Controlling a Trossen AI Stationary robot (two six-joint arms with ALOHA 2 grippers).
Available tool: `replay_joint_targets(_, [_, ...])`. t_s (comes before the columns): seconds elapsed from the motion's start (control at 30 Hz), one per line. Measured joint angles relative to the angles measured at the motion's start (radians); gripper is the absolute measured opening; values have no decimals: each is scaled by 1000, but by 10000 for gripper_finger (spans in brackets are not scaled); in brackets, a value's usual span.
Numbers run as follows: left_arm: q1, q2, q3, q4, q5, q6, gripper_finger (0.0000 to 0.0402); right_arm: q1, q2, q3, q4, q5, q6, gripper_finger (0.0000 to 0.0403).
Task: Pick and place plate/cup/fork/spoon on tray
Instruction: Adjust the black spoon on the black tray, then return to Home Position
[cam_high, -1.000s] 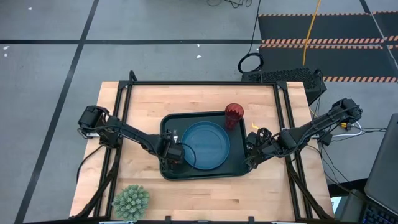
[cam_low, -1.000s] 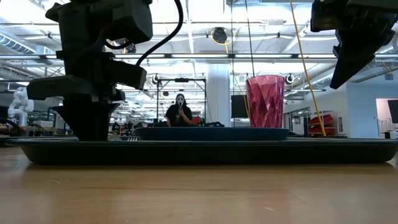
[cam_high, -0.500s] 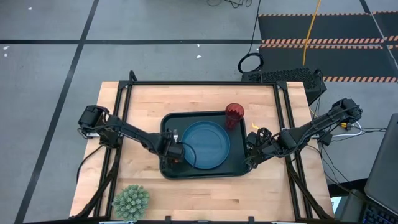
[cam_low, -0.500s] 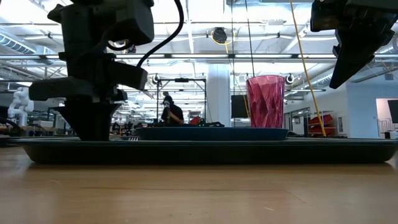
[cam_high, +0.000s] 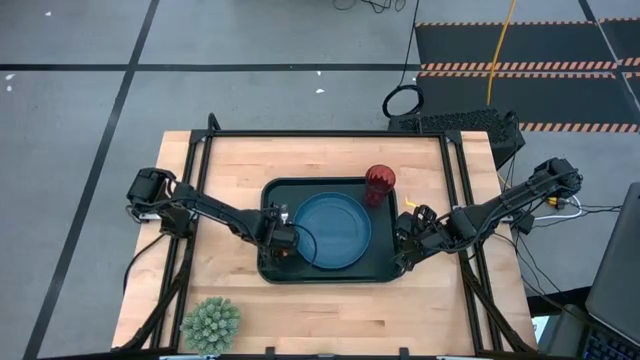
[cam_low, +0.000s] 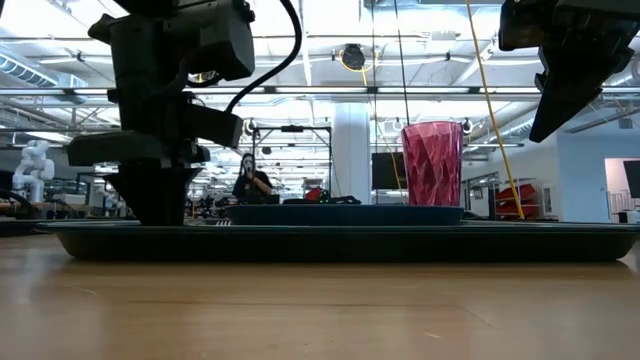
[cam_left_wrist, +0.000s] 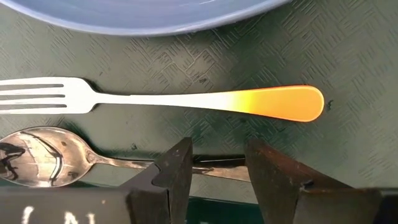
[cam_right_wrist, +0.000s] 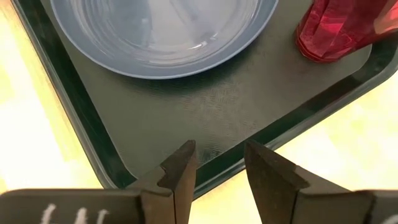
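While left gripper (cam_left_wrist: 217, 163) straddles spoon (cam_left_wrist: 43, 152) unclenched, fork (cam_left_wrist: 161, 101) lies beside; right gripper (cam_right_wrist: 217, 163) released.

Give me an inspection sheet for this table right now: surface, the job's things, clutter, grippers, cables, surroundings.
Surface: light wooden table, black frame rails along its sides.
Job's things: tray mid-table; plate on it; cup upright at the tray's far right corner; fork and spoon side by side on the tray floor beside the plate.
Clutter: spiky green plant at the near left corner.
Grippers: left gripper low over the spoon's handle, fingers open astride it; right gripper open over the tray's right rim, empty.
Cables: black coil and yellow cable on the floor beyond.
Surroundings: grey floor, striped mats; a person far behind.
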Motion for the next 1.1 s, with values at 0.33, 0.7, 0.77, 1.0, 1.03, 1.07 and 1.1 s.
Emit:
replay_joint_targets(0.33, [2,0,0,0,0,3,152,0,0,0,0,0,0,130])
replay_joint_targets(0.7, [2,0,0,-11,-4,-1,152,0,0,0,0,0,0,130])
replay_joint_targets(0.77, [2,-3,0,-12,-4,-5,152,0,0,0,0,0,0,130])
replay_joint_targets(1.0, [2,-25,18,-14,-6,-6,152,0,0,0,-1,0,0,130])
replay_joint_targets(1.03, [2,-25,20,-13,-6,-5,152,0,0,0,-1,0,0,130])
replay_joint_targets(1.07, [2,-25,22,-21,-6,-5,152,0,0,0,-1,0,0,130])
replay_joint_targets(1.1, [2,-24,24,-30,-6,-5,152,0,0,0,-1,0,0,130])
